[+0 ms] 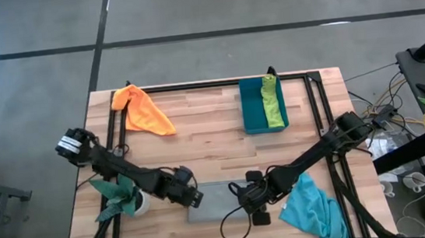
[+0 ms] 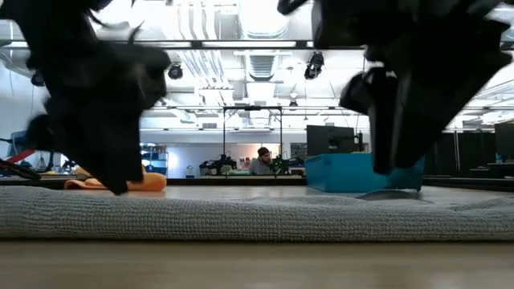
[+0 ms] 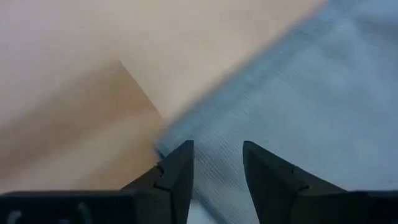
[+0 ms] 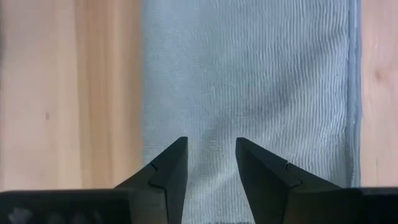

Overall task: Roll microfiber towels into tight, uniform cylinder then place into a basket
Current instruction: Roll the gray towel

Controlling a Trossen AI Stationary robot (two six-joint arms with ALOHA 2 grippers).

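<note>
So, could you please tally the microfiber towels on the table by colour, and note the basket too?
Orange towel: 1
Grey towel: 1
Lime green towel, inside the basket: 1
Turquoise towel: 1
Teal-blue basket: 1
Total: 4 towels and 1 basket, 5 things.

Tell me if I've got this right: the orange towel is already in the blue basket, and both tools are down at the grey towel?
Not quite. The high view shows the lime green towel in the basket; the orange towel lies on the table. Both the left tool and right tool are at the grey towel.

Grey towel [image 1: 219,200] ends hidden under both arms; turquoise towel [image 1: 315,212] cut by frame edge.
</note>
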